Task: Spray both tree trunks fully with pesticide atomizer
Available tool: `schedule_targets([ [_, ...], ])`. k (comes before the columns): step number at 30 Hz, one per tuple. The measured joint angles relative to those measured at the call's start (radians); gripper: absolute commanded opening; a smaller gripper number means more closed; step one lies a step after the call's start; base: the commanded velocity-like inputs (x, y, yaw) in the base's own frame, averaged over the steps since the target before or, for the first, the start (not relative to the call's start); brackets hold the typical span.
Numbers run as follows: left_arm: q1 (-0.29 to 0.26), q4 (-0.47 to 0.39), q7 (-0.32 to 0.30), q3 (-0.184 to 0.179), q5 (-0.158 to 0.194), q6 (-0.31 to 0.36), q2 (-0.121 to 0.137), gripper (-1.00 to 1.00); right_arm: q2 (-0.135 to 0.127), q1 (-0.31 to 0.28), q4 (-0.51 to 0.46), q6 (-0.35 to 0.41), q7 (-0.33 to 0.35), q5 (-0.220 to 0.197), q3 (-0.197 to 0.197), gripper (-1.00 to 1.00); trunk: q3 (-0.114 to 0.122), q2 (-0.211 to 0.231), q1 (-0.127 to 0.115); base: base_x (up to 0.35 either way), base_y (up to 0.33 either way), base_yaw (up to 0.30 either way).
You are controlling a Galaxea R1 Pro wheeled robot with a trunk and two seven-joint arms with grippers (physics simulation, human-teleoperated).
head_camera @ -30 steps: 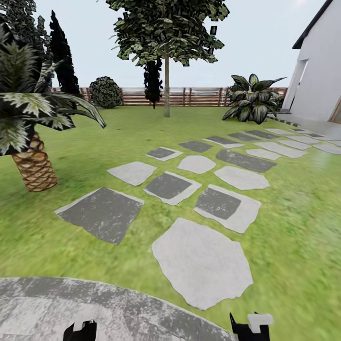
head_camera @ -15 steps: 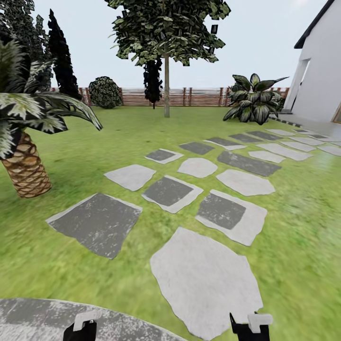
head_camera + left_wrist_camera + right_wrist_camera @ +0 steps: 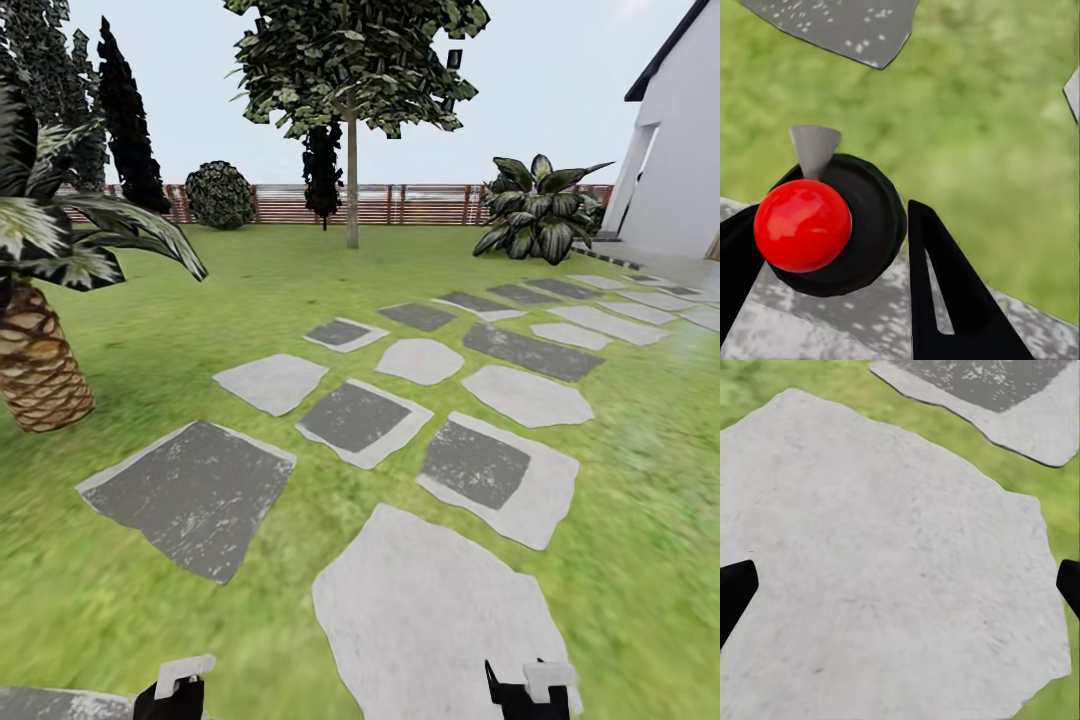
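Pesticide atomizer (image 3: 832, 225) position: between the two black fingers of the left gripper (image 3: 832, 216), as seen in the left wrist view. The unit presents a round black body, a red ball (image 3: 802, 225) on it and a grey cone nozzle (image 3: 814, 146). The fingers close on the black body from both sides and grasp it. Below it lie a dark grey slab (image 3: 832, 315) and grass.

Head view, left to right:
- A palm (image 3: 35, 370) with a scaled brown trunk stands on the lawn (image 3: 250, 290) at the left edge.
- Narrow dark cypresses (image 3: 130, 120) and a round bush (image 3: 221, 195) stand at the brown slatted fence (image 3: 420, 203).
- One tree (image 3: 350, 60) stands far off near the fence, well apart from the robot. Its tree trunk (image 3: 352, 185) is straight and bare.
- Stepping stones (image 3: 350, 420), dark and pale, run from the near foreground toward the right.
- A broad-leaved plant (image 3: 535, 207) stands beside the white house wall (image 3: 680, 170) at the right edge.

Right gripper (image 3: 904, 581): released. Its fingertips stand wide apart with nothing between them, above a pale stone slab (image 3: 892, 510).
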Motion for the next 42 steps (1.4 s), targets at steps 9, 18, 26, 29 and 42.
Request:
schedule_targets([
  [9,0.0,0.0,0.0,0.0,0.0,0.0,0.0,-1.0,0.0,0.0,0.0,0.0,0.0,0.001,0.0,1.0,0.0,0.0,0.0,0.34,0.0,0.0],
  [18,0.0,0.001,0.0,0.0,0.0,0.0,0.0,-1.0,0.0,0.001,0.0,0.001,0.0,0.001,0.001,1.0,0.0,0.0,0.0,0.34,0.0,0.0],
  [26,0.0,0.001,0.0,0.0,0.0,0.0,0.0,-1.0,0.0,0.0,0.0,0.001,0.0,0.001,0.001,1.0,0.0,0.0,0.0,0.34,0.0,0.0],
  [29,0.0,0.001,0.0,0.0,0.0,0.0,0.0,-1.0,0.0,0.0,0.0,0.001,0.0,0.001,0.001,1.0,0.0,0.0,0.0,0.34,0.0,0.0],
  [42,0.0,0.001,0.0,0.0,0.0,0.0,0.0,-1.0,0.001,0.0,0.0,0.001,0.001,0.001,0.001,1.0,0.0,0.0,0.0,0.34,0.0,0.0],
])
